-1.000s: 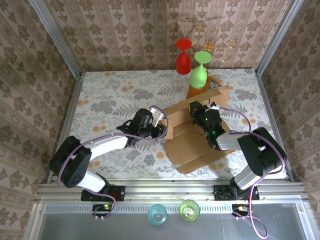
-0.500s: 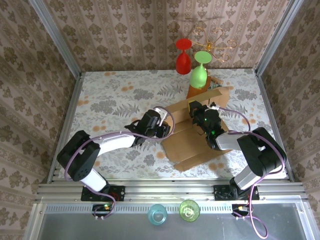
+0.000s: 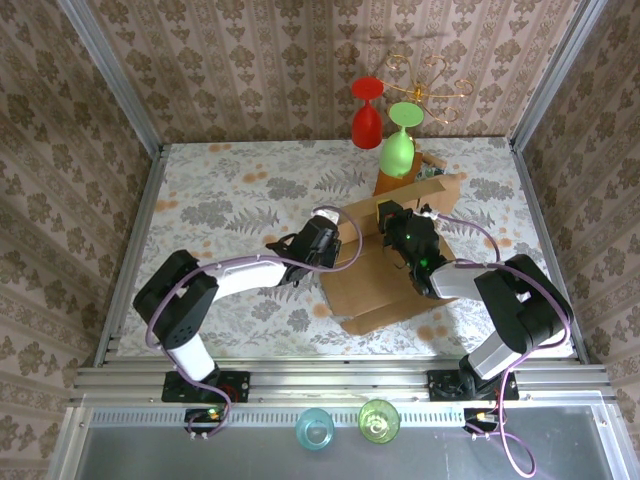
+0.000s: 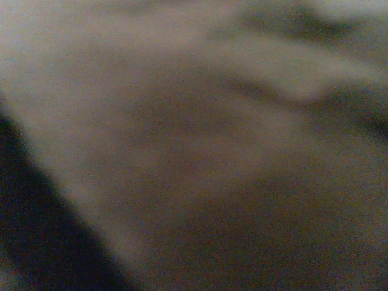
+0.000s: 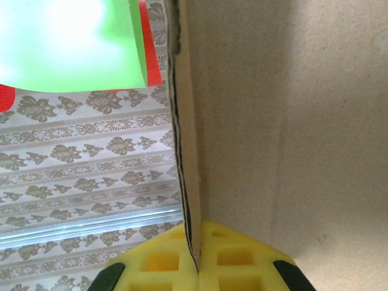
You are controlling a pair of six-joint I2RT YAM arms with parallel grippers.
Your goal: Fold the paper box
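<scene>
paper box partly raised, right of centre

the paper box (image 3: 385, 285) lies open on the table (image 3: 220, 200), right of centre, with its far panel standing up. the right gripper (image 3: 390, 218) is clamped on that panel, the cardboard edge pinched between its yellow pads (image 5: 160, 260). the left gripper (image 3: 330, 250) is at the box's left edge; its opening cannot be told, as its wrist view is a blur. just beyond the box stands a small wooden block (image 3: 390, 183), with a green glass (image 3: 398, 145) and a red glass (image 3: 366, 118) hanging above it.
</scene>
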